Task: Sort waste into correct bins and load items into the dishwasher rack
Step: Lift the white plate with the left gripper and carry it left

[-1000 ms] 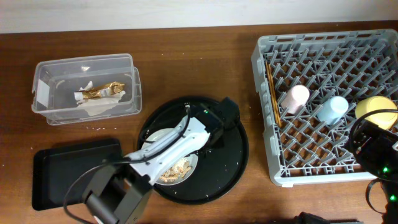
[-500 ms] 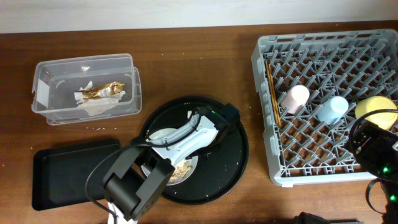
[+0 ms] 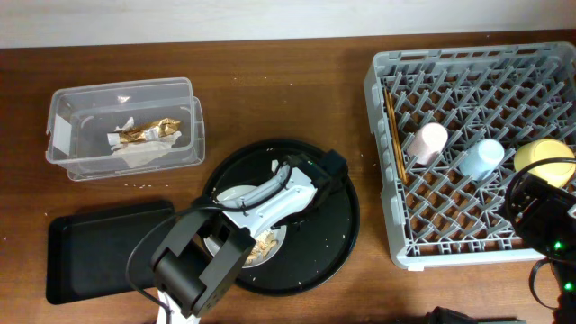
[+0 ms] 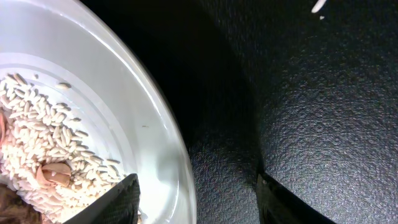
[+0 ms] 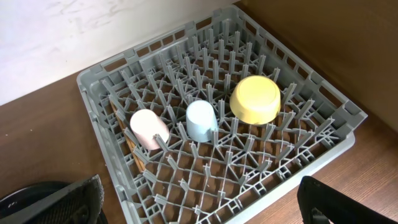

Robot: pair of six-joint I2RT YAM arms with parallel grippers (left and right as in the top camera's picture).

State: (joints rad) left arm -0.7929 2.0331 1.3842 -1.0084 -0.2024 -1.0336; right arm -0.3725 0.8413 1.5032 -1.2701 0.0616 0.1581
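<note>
The white round plate [image 3: 236, 196] lies on the round black tray and holds rice and brown food scraps [image 3: 261, 245]. My left gripper [image 3: 301, 211] is open at the plate's right side. In the left wrist view its fingers [image 4: 196, 205] straddle the plate's rim [image 4: 155, 124], one over the rice [image 4: 37, 137], one over the tray. The dishwasher rack [image 3: 468, 63] holds the pink cup [image 3: 429, 142], blue cup [image 3: 481, 157], yellow bowl [image 3: 543, 160] and chopsticks [image 3: 393, 135]. My right gripper [image 5: 199, 211] is open and empty above the rack's near edge [image 5: 348, 109].
The clear tub [image 3: 193, 126] at the back left holds the gold foil wrapper [image 3: 144, 132] and white tissue [image 3: 135, 155]. The shallow black tray [image 3: 99, 243] lies at the front left. The round black tray [image 3: 333, 234] sits mid-table, with stray rice grains on it.
My left arm has swung its elbow to the right and lowered the gripper to the plate's right rim. In the last half second it barely moved. The right arm is still.
</note>
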